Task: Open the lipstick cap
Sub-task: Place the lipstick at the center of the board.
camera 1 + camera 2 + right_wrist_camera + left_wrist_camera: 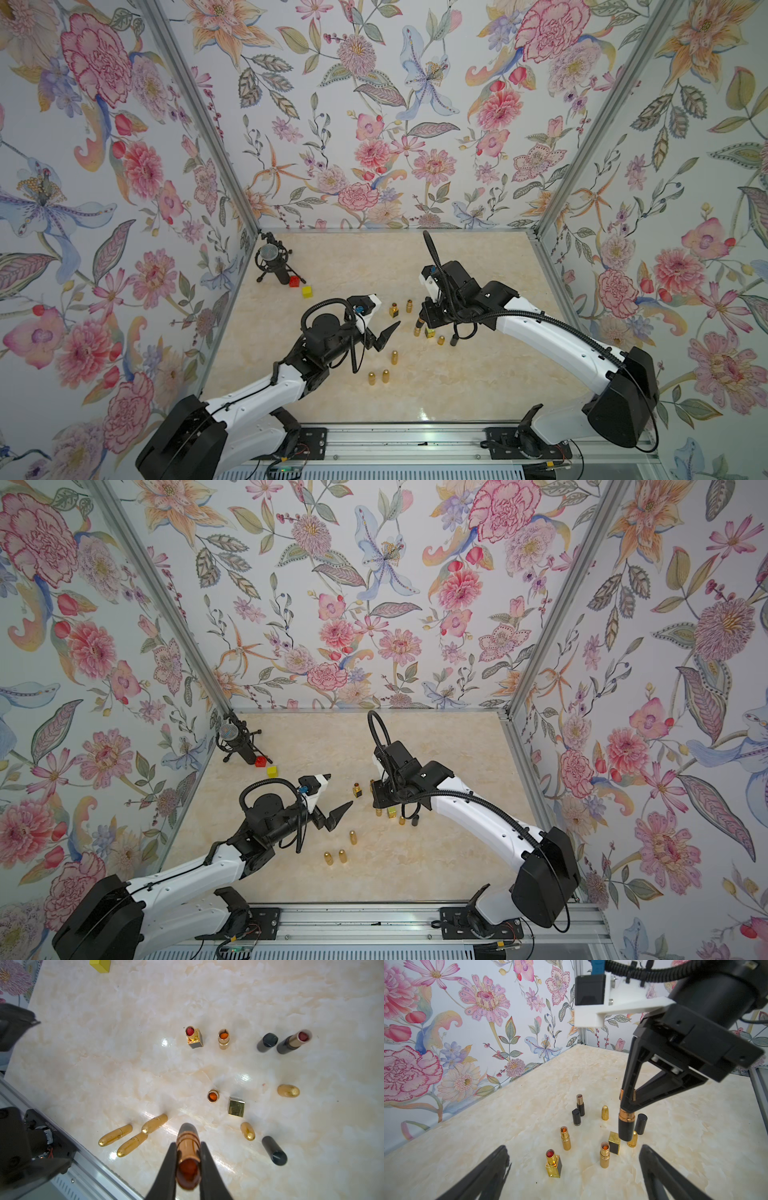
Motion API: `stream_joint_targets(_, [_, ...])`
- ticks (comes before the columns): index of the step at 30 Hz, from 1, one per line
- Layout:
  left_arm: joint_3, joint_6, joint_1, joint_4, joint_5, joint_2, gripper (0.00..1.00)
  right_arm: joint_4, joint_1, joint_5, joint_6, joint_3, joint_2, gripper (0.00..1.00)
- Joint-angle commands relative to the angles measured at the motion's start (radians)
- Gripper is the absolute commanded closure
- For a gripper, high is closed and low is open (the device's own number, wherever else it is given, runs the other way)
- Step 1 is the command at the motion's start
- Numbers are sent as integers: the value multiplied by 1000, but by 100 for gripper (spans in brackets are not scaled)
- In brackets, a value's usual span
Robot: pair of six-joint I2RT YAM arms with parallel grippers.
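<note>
The right gripper (pixel 188 1148) clamped an uncapped black-and-copper lipstick tube (pixel 626 1128) upright, base hanging below; the left gripper (pixel 574 1149) gaped empty nearby.

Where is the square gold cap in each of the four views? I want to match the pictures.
Top view: the square gold cap stands mid-table.
Top view: same spot, mid-table.
Left wrist: beside the held lipstick, at its black base.
Right wrist: beside an open orange lipstick.
Shared landmark: the open square red lipstick, in all four.
</note>
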Motion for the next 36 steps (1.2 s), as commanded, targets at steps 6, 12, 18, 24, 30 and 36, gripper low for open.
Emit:
stream_joint_targets(6, [-59, -65, 5, -73, -179, -63, 1, -25, 94, 195, -24, -103, 50, 85])
stream_joint_targets(12, [-45, -50, 9, -89, -182, -49, 1, 86, 108, 178, -14, -195, 67, 85])
stream_joint_targets(18, [-39, -35, 9, -88, -159, -41, 1, 160, 109, 175, -7, -247, 92, 86])
stream_joint_targets(24, [-36, -32, 9, -81, -145, -42, 1, 210, 109, 187, -20, -268, 103, 86])
stream_joint_targets(30, [-36, -29, 9, -76, -140, -39, 1, 250, 106, 187, -15, -300, 92, 85])
stream_joint_targets(36, [-36, -30, 8, -75, -137, -35, 1, 277, 101, 170, 1, -320, 88, 85])
